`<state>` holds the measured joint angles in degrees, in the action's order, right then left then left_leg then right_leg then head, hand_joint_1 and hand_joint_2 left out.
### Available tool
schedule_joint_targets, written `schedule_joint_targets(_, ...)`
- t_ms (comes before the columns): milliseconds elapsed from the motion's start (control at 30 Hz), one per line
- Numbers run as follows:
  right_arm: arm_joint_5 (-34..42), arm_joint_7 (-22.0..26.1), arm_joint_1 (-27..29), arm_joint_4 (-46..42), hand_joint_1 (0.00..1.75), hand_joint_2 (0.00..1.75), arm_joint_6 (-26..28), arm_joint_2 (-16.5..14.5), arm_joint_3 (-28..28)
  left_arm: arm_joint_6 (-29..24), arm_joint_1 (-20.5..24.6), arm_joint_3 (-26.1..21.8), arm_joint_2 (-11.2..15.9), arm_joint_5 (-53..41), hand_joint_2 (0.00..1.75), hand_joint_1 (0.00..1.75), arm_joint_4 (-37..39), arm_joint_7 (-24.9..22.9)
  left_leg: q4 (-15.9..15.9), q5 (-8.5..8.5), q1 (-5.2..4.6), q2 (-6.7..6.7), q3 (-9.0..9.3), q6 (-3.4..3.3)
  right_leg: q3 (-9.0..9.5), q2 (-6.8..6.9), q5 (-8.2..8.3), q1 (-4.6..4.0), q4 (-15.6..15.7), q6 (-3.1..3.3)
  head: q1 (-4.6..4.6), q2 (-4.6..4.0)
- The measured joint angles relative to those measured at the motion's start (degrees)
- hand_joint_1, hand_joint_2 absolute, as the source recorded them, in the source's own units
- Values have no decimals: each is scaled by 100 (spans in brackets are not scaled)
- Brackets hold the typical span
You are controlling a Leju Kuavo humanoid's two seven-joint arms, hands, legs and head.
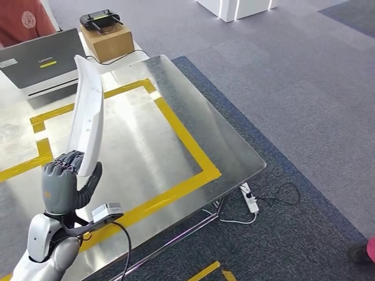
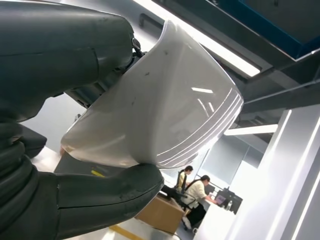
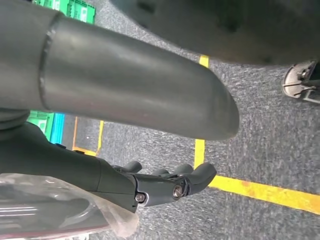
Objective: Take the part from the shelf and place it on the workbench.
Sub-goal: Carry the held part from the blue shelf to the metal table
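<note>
Grip: your left robot hand (image 1: 62, 186) is closed round the lower end of the white curved part (image 1: 87, 114), thumb on one face and fingers on the other. The left wrist view shows the same pinch on the part (image 2: 158, 105), with most of its length sticking out free.
Part position: it stands nearly upright over the near-left of the bench (image 1: 186, 126), clear of the steel top and not yet set down.
Slip risk: you hold a long, smooth, glossy shell by one end only. I judge it could pivot or slide in the fingers if you tilt or lower it briskly.
Landing risk: the curved shape may rock or skate on the shiny sheet when released. Lay it down flat-side first, inside the yellow tape outline (image 1: 177, 126), before you let go.
Edge risk: the hand sits near the bench's front edge. A release too near could let the part tip off onto the carpet (image 1: 283, 88).
Clutter: a laptop (image 1: 40, 61) and a cardboard box (image 1: 108, 40) lie at the far left, and a person's red sleeve (image 1: 22, 20) is beyond them. A tall swing of the part that way could strike them.
Right robot hand (image 3: 166, 182): hanging over the floor, fingers loosely curled, holding nothing that I can see.
</note>
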<state>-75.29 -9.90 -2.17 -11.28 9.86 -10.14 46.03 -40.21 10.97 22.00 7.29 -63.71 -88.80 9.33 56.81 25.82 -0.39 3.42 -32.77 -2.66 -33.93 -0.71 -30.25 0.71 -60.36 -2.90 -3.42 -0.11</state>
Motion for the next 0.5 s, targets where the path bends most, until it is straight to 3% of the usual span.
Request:
schedule_joint_targets(67,-1,0,-4,0,0,0,-1,-1,0,1,2,2,1,7,175,175,4,0,-13,-9,10,20,2,-14,-365,17,-353,5,-738,-15,-11,0)
schedule_joint_targets(100,0,0,-4,0,0,0,-2,-1,0,2,-2,4,2,10,175,175,8,0,-11,-7,10,40,-4,-13,-547,20,-473,7,-1089,-23,-13,0)
schedule_joint_targets(133,0,0,0,0,0,0,-2,-1,0,2,-7,8,2,11,175,175,12,0,-8,-5,10,68,-7,-10,-653,21,-494,9,-1278,-28,-11,0)
schedule_joint_targets(167,0,0,4,0,0,0,-2,0,0,2,-9,11,3,11,175,175,15,0,-5,-1,12,106,-7,-2,-646,18,-400,12,-1236,-31,-13,0)
schedule_joint_targets(200,-1,0,8,0,0,0,-2,1,0,2,-10,15,3,11,175,175,17,0,1,4,16,152,-4,10,-521,-2,-213,19,-964,-30,-13,0)
schedule_joint_targets(267,-4,-1,13,1,0,0,-1,1,0,2,-4,16,2,13,175,175,17,0,34,26,18,253,-14,60,-110,-196,129,52,-156,-23,-14,0)
schedule_joint_targets(333,-9,1,14,1,0,0,0,1,0,2,2,19,1,15,175,175,17,0,73,33,20,352,-55,129,135,-359,215,69,268,20,-9,0)
schedule_joint_targets(400,-22,2,14,1,0,0,0,1,0,1,-2,25,7,15,175,175,17,-1,83,22,36,457,-85,194,166,-293,196,57,284,90,-5,0)
schedule_joint_targets(433,-31,2,14,1,0,0,0,1,1,1,-7,27,14,16,175,175,17,-2,101,35,37,425,-92,224,181,-230,197,56,292,123,-7,0)
schedule_joint_targets(500,-46,5,17,2,0,0,1,-1,1,1,5,34,26,20,175,175,17,-2,370,205,23,128,-207,285,217,-90,193,64,315,201,21,0)
